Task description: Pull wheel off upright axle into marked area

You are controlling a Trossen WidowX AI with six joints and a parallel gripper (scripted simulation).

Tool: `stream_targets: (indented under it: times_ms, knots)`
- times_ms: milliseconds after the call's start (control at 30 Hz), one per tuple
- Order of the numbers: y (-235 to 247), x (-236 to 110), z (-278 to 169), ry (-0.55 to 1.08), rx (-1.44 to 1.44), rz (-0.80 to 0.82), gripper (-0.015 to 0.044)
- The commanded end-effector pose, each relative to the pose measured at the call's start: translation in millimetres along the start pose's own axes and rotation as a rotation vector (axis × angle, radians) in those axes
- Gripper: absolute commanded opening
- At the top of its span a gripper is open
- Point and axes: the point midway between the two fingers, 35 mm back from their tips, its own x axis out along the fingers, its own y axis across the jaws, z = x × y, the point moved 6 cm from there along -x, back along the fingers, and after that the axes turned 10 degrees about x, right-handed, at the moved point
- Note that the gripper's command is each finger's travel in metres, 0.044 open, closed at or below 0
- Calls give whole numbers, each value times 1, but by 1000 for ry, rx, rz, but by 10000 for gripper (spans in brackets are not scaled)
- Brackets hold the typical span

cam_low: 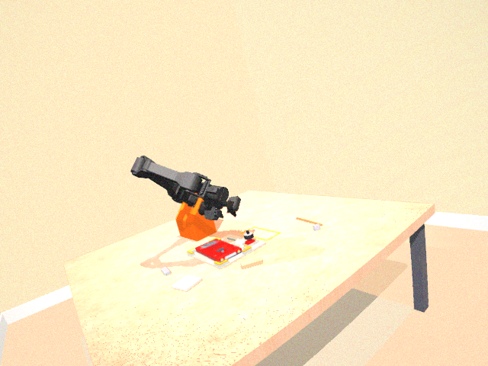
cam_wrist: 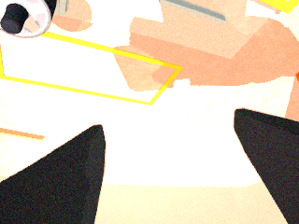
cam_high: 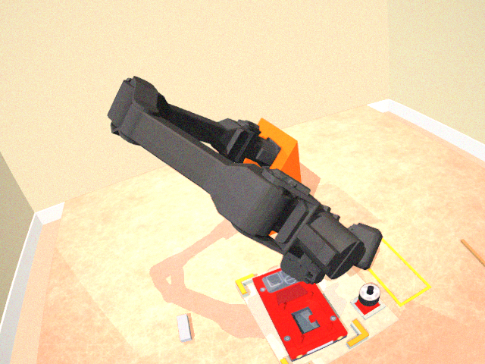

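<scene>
The wheel is black with a white hub. It sits on the upright axle over a small red base, just right of the red board. The marked area is a yellow outline on the table beside the wheel. My gripper is open and empty. It hangs in the air above the table, tilted down toward the yellow outline, with the wheel at the upper left of the wrist view. In the top view the wrist hides the fingers.
An orange block stands behind the arm. A small white block lies left of the red board. A wooden stick lies to the right. A flat white piece lies toward the table's front.
</scene>
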Motion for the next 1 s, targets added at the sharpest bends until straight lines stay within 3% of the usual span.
stream_targets:
  times_ms: [0, 267, 667, 967]
  knots:
    - [30, 8, -13, -238, 178, 5, 300]
    - [75, 16, -49, -597, 453, 208, 300]
    - [79, 16, -47, -604, 460, 216, 300]
    - [84, 56, -18, -604, 459, 216, 300]
